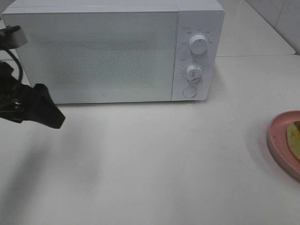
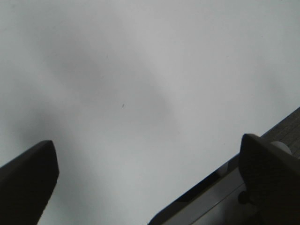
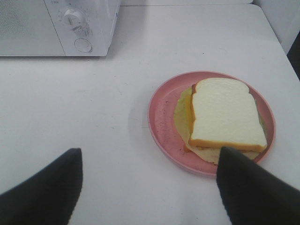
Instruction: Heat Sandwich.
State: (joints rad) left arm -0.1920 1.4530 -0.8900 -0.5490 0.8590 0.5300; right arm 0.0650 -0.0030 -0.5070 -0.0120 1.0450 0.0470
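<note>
White table [image 1: 154, 159] | sandwich [image 1: 294, 139], plate [image 1: 277, 140] cropped | microwave [image 1: 112, 51] interior unseen

One microwave [image 1: 93, 51] stands on one white table [image 1: 154, 159], and its panel carries two knobs [image 1: 198, 44] and one round button [image 1: 190, 92]. One pink plate [image 3: 161, 117] holds one sandwich [image 3: 225, 117]. Two grippers are visible, left [image 2: 150, 180] and right [image 3: 150, 187].
</note>
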